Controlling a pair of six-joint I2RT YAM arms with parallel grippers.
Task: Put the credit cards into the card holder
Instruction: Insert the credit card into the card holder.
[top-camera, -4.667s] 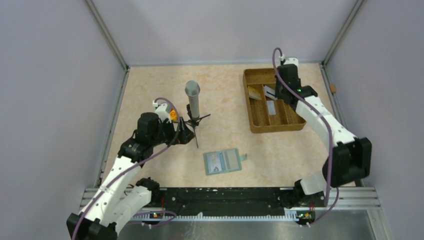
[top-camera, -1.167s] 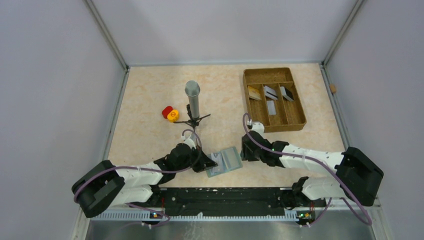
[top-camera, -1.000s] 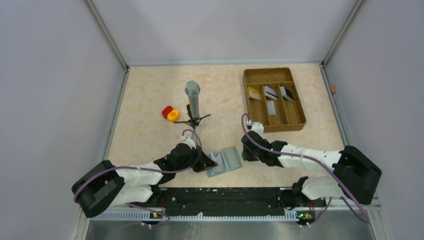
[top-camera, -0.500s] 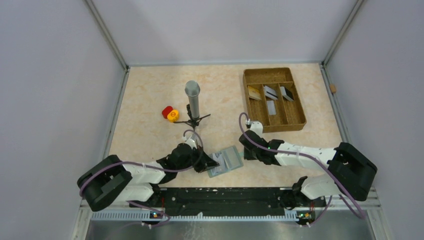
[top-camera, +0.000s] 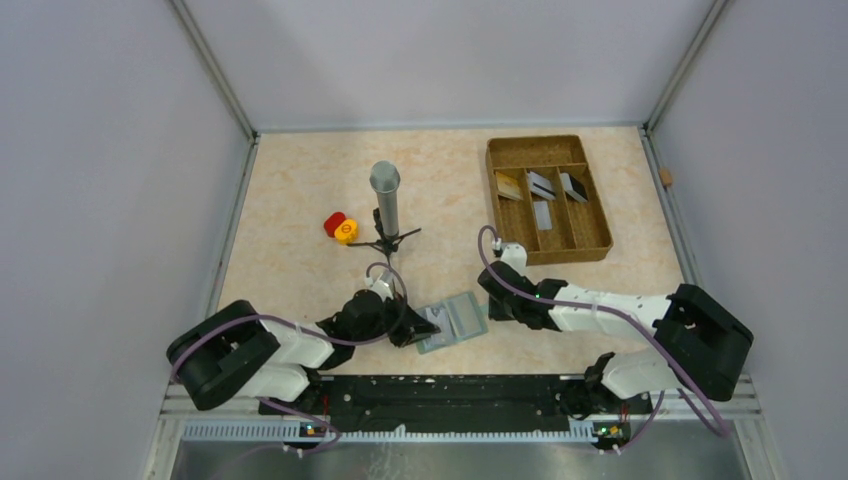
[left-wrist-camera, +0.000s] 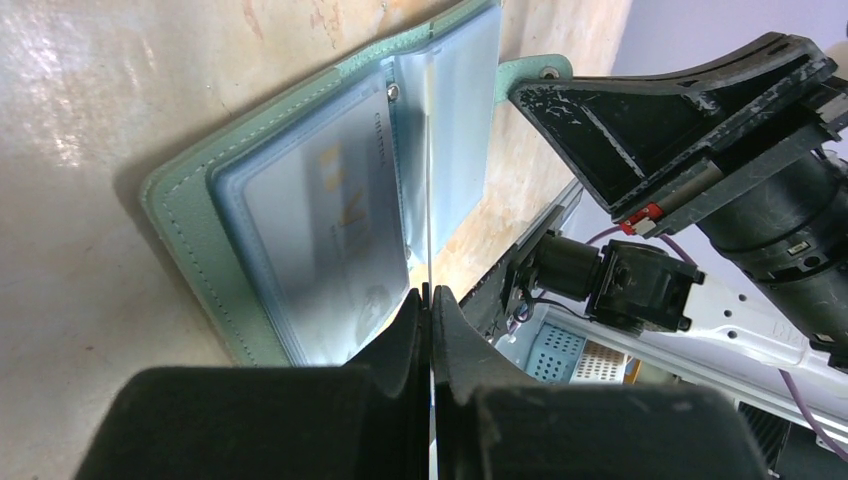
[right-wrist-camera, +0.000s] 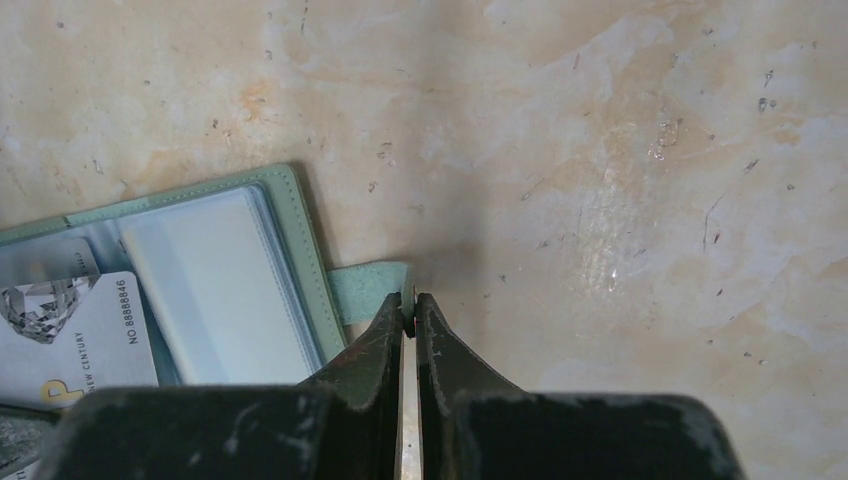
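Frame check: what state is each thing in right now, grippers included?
card holder: open on the table, one card in a sleeve.
left gripper: shut, pinching a silvery-grey card at the card holder.
right gripper: shut on the card holder's closing tab.
credit cards: four lying in the tray, untouched.
grey tube: upright on its stand.

The silvery-grey flat card (right-wrist-camera: 75, 330) in the grey-green folding wallet (right-wrist-camera: 300, 240) reads "NO 88888846" and "…EW CENTURY".
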